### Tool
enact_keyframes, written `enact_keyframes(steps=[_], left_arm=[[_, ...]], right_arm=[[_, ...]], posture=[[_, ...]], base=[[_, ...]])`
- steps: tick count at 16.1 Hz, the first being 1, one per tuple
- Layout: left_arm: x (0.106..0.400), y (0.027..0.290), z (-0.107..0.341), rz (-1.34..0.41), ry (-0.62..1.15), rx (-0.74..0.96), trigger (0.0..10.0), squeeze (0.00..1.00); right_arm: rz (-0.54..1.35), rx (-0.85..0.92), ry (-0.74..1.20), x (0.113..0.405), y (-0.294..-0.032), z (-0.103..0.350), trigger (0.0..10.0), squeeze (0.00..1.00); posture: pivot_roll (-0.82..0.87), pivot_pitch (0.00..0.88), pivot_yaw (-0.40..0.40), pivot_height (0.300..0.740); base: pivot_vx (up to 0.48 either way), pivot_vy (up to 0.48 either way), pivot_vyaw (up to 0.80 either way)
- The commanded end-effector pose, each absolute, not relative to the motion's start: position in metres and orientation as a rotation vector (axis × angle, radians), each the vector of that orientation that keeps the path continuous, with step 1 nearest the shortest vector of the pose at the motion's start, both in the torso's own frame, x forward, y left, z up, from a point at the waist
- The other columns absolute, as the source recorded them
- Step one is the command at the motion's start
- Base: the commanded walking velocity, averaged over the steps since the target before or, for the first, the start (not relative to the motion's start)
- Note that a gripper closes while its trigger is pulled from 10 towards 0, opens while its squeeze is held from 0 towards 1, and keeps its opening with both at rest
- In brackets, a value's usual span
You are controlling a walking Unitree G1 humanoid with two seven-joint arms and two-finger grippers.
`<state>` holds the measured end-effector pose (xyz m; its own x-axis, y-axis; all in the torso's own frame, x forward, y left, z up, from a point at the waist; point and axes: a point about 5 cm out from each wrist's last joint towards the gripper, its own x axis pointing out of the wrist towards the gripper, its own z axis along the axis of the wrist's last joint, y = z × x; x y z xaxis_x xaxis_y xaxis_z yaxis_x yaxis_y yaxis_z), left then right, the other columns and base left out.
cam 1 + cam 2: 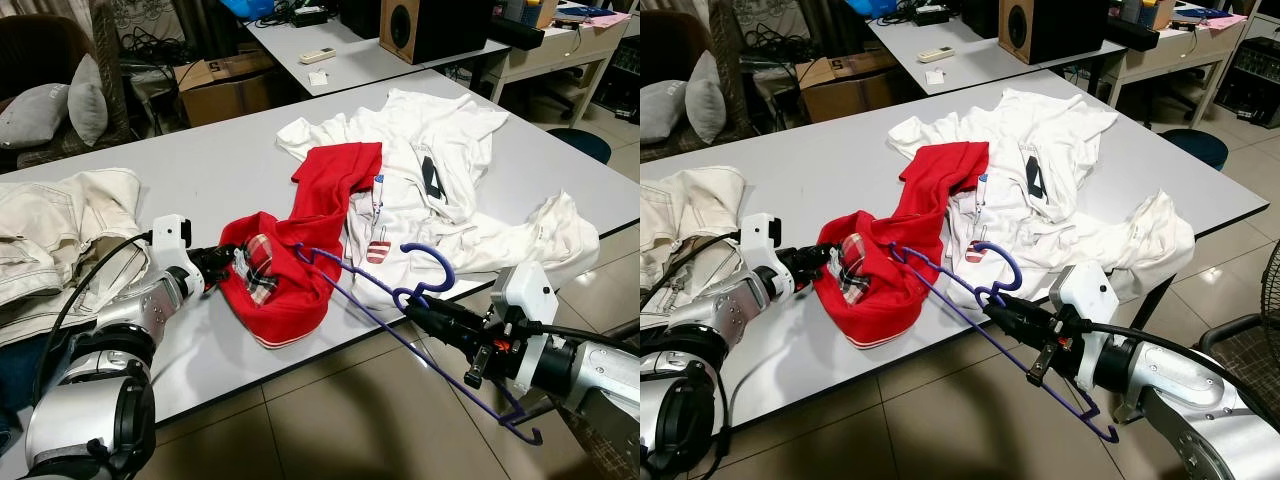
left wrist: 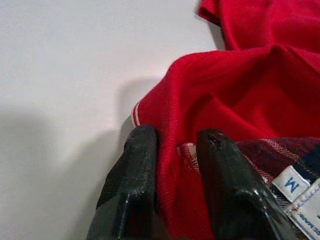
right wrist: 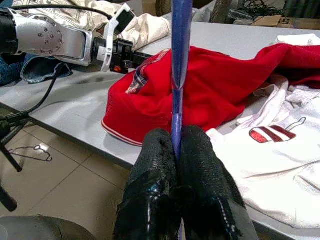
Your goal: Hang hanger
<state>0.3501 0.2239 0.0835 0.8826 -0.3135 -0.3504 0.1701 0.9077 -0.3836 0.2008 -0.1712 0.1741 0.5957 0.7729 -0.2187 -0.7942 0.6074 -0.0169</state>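
A red shirt (image 1: 300, 215) with a plaid-lined collar lies bunched on the grey table (image 1: 200, 160). My left gripper (image 1: 228, 258) is open around the collar edge, and red cloth sits between its fingers (image 2: 142, 165) in the left wrist view. A purple hanger (image 1: 372, 310) slants from the shirt's neck opening out past the table's front edge. Its hook (image 1: 432, 258) points up and its far end (image 1: 520, 428) hangs over the floor. My right gripper (image 1: 420, 312) is shut on the hanger near the hook. The purple bar (image 3: 179, 75) runs out from between its fingers.
White shirts (image 1: 440, 170) are spread over the table's right half, one draped over the edge. Beige trousers (image 1: 50, 235) lie at the left. Behind stand a second table (image 1: 360, 50) with a remote and a speaker (image 1: 425, 25), a cardboard box (image 1: 225, 85) and a cushioned chair (image 1: 50, 85).
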Motion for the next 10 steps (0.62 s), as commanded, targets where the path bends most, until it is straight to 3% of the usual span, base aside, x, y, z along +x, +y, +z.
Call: enact_keyframes(steps=[1, 10], left_arm=[[0.355, 0.221, 0.091, -0.28, 0.396, -0.344, 0.0, 0.0], [0.365, 0.222, 0.111, -0.272, 0.288, -0.228, 0.0, 0.0]], right_arm=[[0.939, -0.13, 0.177, 0.199, -0.168, 0.181, 10.0, 0.0], [0.934, -0.13, 0.176, 0.199, -0.168, 0.18, 10.0, 0.0]], posture=[[-0.03, 0.0, 0.119, 0.74], [-0.03, 0.0, 0.126, 0.74]], base=[[0.0, 0.0, 0.0], [0.0, 0.0, 0.0]])
